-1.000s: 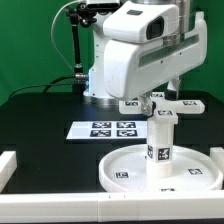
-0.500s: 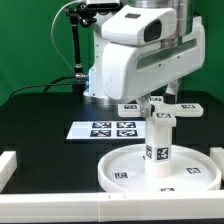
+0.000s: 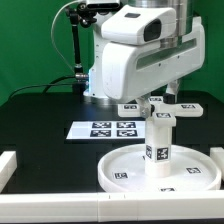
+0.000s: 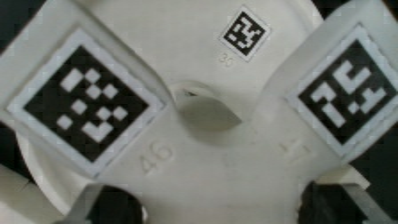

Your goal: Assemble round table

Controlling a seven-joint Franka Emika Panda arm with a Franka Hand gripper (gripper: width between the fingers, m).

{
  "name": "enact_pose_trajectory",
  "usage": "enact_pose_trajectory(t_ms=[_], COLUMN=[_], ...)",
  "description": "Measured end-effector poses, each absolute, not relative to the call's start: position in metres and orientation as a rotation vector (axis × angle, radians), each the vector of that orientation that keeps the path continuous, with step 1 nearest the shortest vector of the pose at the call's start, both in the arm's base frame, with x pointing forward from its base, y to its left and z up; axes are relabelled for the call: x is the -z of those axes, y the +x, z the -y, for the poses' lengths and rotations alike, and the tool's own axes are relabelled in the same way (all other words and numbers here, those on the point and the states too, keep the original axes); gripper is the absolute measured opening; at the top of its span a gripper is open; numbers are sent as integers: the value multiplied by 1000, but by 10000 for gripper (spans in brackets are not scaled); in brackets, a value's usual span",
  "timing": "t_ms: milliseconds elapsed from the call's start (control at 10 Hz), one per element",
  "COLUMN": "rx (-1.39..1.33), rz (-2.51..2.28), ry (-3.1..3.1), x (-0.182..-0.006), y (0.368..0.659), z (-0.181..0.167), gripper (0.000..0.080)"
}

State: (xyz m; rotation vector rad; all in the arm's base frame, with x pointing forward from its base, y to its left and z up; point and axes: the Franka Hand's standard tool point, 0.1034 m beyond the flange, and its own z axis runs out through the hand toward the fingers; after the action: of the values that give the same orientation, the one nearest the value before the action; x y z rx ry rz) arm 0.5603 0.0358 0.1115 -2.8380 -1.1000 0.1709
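Observation:
The large rimmed round disc [image 3: 130, 172] lies on the black table at the exterior view's lower right. The short thick leg [image 3: 160, 143] stands upright on its middle. The cross-shaped foot piece [image 3: 161, 108] sits on top of the leg, directly under the robot hand [image 3: 150, 55]. In the wrist view the foot piece [image 4: 210, 120] fills the picture with its markers. My gripper [image 4: 210, 205] straddles the centre of the cross, with a dark finger [image 4: 75, 200] at each side that appears pressed against it. The fingertips are hidden in the exterior view.
The marker board [image 3: 104, 128] lies flat behind the disc toward the exterior view's left. White border bars stand at the left [image 3: 8, 165], along the front [image 3: 60, 210] and at the right [image 3: 214, 155]. The arm's base and cables rise at the back.
The foot piece and hand have shifted very slightly downward on the leg since a second ago. Nothing differs over the last half second.

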Motion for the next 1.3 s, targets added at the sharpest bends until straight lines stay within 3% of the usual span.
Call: enact_pose_trajectory(t_ms=[400,1300], rx=[-174,-132], rz=[1039,-575], ry=[-2863,-2990], x=[-111,-111], y=[560,561], z=[-36,-40], gripper=[437,437])
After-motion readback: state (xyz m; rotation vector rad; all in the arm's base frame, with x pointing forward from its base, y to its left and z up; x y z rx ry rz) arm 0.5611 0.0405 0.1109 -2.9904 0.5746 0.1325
